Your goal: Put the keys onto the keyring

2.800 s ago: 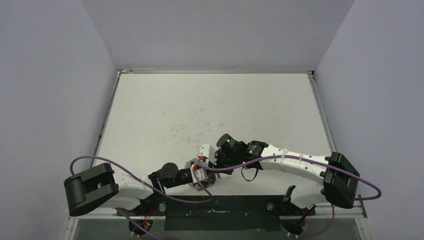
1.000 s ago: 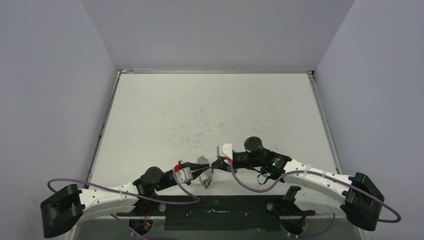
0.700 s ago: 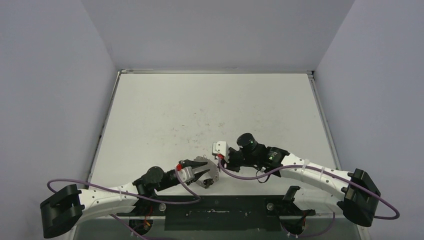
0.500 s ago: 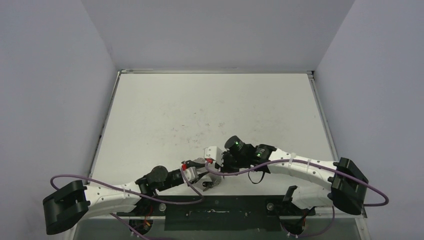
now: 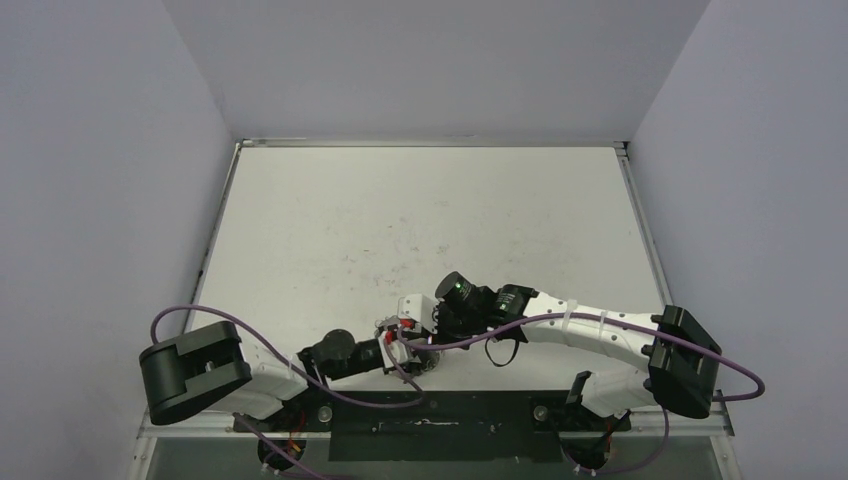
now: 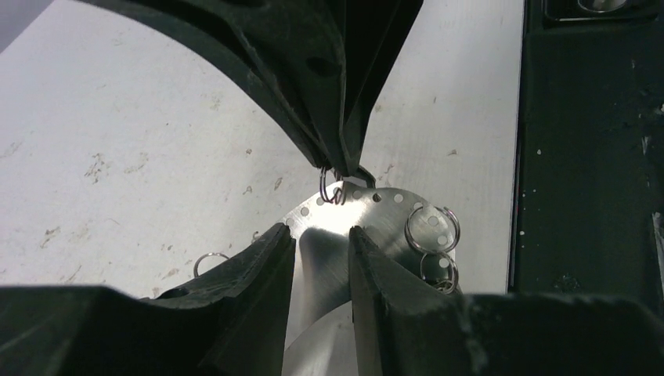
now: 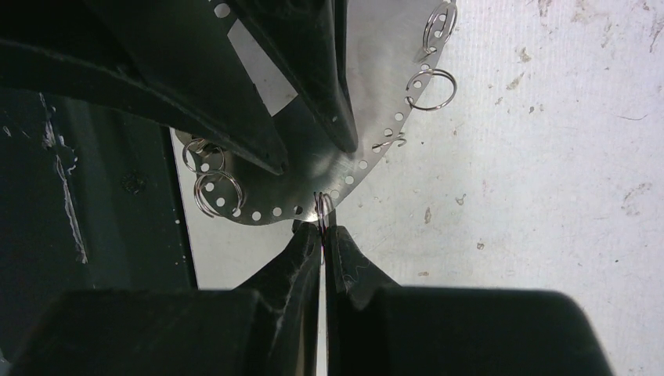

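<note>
The keyring [image 6: 391, 215] is a shiny round metal plate with holes along its rim and several small silver rings [image 6: 433, 229] hanging through them. It lies near the table's front edge [image 5: 428, 362] and also shows in the right wrist view [image 7: 313, 168]. My right gripper [image 7: 321, 227] is shut on a small dark wire loop [image 6: 333, 190] at the plate's rim. My left gripper [image 6: 321, 231] faces it from the opposite side. Its jaws stand partly apart over the plate, pinching nothing. I see no silver key, so the keys are out of view.
A black strip [image 6: 587, 196] runs along the table's near edge, right beside the plate. Purple cables [image 5: 330, 385] loop around both arms. The white table [image 5: 420, 220] stretches away behind the grippers to grey walls.
My left gripper's jaws, shut a second ago, have parted. The left arm has folded back and the right arm has swung left. Both grippers still meet near the front edge.
</note>
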You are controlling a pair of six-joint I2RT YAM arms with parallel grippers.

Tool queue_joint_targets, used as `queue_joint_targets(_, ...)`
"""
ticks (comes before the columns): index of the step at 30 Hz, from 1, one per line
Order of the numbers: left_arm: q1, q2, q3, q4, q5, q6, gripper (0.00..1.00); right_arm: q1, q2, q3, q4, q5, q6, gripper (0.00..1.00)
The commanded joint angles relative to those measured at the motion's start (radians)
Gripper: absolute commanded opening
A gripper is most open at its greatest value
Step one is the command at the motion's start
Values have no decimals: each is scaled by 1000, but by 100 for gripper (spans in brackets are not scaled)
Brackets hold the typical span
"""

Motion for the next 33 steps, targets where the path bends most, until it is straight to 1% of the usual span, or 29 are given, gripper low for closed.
queue_joint_targets(1,-8,51,51,178,31,19,30,9,-30,33,37,-6,12,0)
queue_joint_targets(7,-11,83,75,176,64,13,29,10,-40,28,47,-13,12,0)
queue_joint_targets(12,-13,118,87,186,75,11,22,12,-45,28,53,-20,11,0)
queue_joint_targets(17,-14,154,101,186,74,20,18,13,-52,26,53,-26,12,0)
queue_joint_targets(21,-16,176,107,203,72,28,9,12,-57,23,51,-25,11,0)
queue_joint_targets(23,-16,182,105,218,73,30,1,13,-56,22,49,-22,9,0)
queue_joint_targets(27,-16,173,99,219,73,29,0,13,-55,19,50,-18,2,0)
queue_joint_targets(28,-17,169,95,220,71,26,0,12,-59,15,53,-16,0,2)
queue_joint_targets(30,-17,156,87,219,64,18,0,9,-75,2,70,-16,0,14)
queue_joint_targets(33,-16,129,71,216,51,7,0,-1,-129,-39,122,-31,-2,28)
